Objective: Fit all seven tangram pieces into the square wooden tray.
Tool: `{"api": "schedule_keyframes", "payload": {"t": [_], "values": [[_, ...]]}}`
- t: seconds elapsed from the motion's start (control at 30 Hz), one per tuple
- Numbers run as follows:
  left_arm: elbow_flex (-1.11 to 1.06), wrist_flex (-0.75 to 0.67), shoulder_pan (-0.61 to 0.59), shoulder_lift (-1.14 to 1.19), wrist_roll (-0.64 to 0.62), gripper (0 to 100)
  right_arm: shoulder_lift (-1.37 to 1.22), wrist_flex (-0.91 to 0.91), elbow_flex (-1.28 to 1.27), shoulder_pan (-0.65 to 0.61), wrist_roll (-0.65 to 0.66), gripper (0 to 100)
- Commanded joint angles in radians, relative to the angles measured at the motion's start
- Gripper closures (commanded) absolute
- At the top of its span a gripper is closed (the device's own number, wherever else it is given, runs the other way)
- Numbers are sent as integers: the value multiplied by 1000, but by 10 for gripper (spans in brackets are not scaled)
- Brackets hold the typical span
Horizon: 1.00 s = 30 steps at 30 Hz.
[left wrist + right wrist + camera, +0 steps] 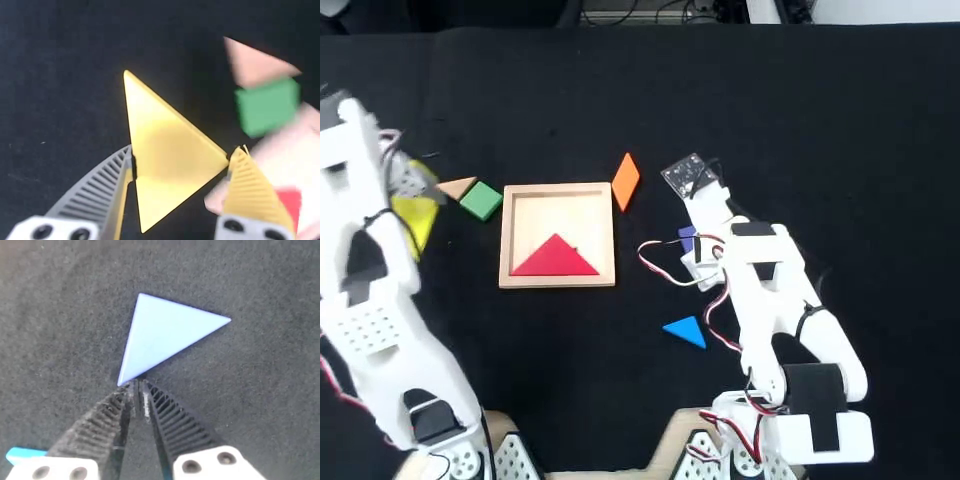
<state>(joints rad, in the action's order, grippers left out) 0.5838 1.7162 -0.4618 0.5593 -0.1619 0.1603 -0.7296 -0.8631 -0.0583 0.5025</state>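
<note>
Square wooden tray (558, 190) lies flat on the black bench (800, 110). One piece is seated in it: large red triangle (555, 258), long edge along the tray wall nearest the arm bases. The rest of the tray floor shows bare wood.

Loose pieces around the tray:
- Orange parallelogram (626, 180), just beside the far right corner.
- Green square (480, 201), just beside the far left corner. Tan triangle (457, 186) is touching or almost touching it on the side away from the tray.
- Bright blue triangle (686, 331), on the bench between the tray and the right arm's (790, 330) base, well apart from the tray.

Left jaws: spread wide and closed onto the large yellow triangle (170, 150). The grey finger (100, 195) is against one edge and the yellow finger (250, 190) is at the opposite corner. In the high view this piece sits beyond the green square from the tray, partly covered by the left arm (370, 290).

Right jaws: all but closed, with only a thin slit between them. The tips are at one corner of the pale violet triangle (165, 335), which lies flat on the bench. Cannot tell whether the corner is pinched or merely touched.

Hard to read: in the high view the pale violet triangle is a small patch, mostly hidden under the right arm. In the left wrist view the green square, tan triangle and tray are blurred. A bright blue sliver is cut off at the edge of the right wrist view.
</note>
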Motion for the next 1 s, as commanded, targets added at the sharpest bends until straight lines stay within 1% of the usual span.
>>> {"api": "schedule_keyframes", "payload": {"t": [0.0,0.1,0.2,0.3,0.37,0.57,0.63,0.73,0.77,0.87,0.97], "values": [[163,44,110,-43,186,922,10,52,8,51,-60,988],[179,43,183,-84,288,966,10,109,15,126,-117,988],[182,43,266,-112,359,960,7,158,15,170,-169,988],[176,41,337,-109,384,926,2,169,10,173,-192,987],[160,41,375,-86,388,921,2,169,10,173,-193,987],[81,40,472,-6,388,921,1,195,7,173,-195,987],[70,29,483,28,388,921,1,198,7,160,-195,987],[54,-20,464,74,377,921,1,199,7,155,-195,987],[48,-28,458,86,364,921,1,199,7,155,-195,987],[27,-55,438,120,256,921,1,201,7,155,-195,987],[-4,-89,433,120,189,921,1,203,7,153,-195,987]]}}
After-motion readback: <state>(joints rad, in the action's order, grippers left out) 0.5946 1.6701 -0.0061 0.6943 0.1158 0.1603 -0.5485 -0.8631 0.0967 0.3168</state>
